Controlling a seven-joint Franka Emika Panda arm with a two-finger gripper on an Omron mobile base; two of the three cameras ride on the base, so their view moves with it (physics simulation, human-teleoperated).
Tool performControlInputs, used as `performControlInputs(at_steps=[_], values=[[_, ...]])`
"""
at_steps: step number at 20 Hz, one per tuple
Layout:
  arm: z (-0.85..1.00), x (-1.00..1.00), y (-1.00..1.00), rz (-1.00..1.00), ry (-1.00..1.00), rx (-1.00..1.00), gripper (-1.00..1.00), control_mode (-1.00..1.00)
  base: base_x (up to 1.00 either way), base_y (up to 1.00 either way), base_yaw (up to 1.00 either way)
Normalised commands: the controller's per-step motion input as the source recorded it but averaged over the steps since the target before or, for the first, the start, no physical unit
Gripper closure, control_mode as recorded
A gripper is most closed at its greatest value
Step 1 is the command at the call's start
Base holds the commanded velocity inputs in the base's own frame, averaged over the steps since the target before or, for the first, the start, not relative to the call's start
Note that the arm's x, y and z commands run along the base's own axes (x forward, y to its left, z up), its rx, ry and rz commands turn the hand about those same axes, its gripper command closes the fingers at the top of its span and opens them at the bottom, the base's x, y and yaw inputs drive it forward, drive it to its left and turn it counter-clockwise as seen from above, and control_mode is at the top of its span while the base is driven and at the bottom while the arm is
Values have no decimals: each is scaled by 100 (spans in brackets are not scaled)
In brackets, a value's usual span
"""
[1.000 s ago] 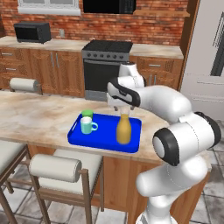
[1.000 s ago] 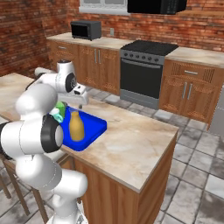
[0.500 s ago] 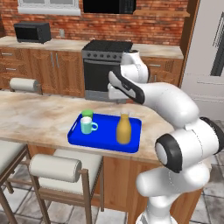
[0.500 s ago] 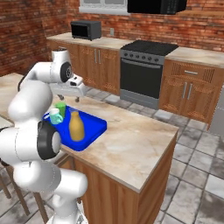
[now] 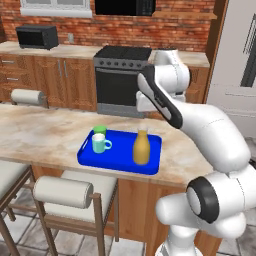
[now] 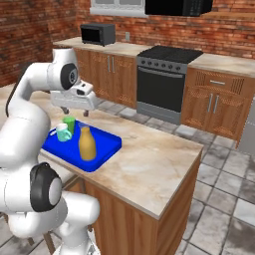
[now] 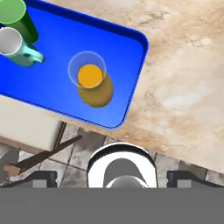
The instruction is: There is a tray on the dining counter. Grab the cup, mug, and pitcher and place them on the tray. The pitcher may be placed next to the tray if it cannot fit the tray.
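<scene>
In the left base view my gripper (image 5: 145,104) hangs well above the dining counter (image 5: 40,132), empty. Below and just in front of it the blue tray (image 5: 120,162) lies near the counter's near edge. The yellow pitcher (image 5: 141,148) stands upright almost directly under my hand, on the tray's right part. The pale teal mug (image 5: 101,145) and the green cup (image 5: 100,131) sit together further to my left, touching or nearly so. All three look placed, so I judge the step in hand is simply to lift clear: go straight up, no sideways sweep near the pitcher's neck.

In the right base view my gripper (image 6: 74,102) sits roughly above the pitcher, beside the cup (image 6: 69,124) and mug (image 6: 63,132). To my right the marble runs bare and wide, the safest way to swing out.

In the hand view my fingertips (image 7: 43,179) stand spread wide at the bottom, pinching nothing. I look down the pitcher's open mouth (image 7: 89,75); it stands inside the tray's rounded corner (image 7: 141,43), a clear strip of blue between it and the rim. The mug (image 7: 13,43) and cup (image 7: 12,11) are off toward the upper left. The tray's long side (image 7: 87,120) seems to lie just inside the counter edge, with stool and floor beyond, so I should not nudge it.
</scene>
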Motion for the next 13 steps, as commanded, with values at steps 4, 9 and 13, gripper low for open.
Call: performControlInputs(at_steps=[4,9,13], values=[[17,-87,-46,2,0,0,-100,-100,0,0,0],[11,-80,-30,0,0,0,-100,-100,0,0,0],[5,-69,-14,0,0,0,-100,-100,0,0,0]])
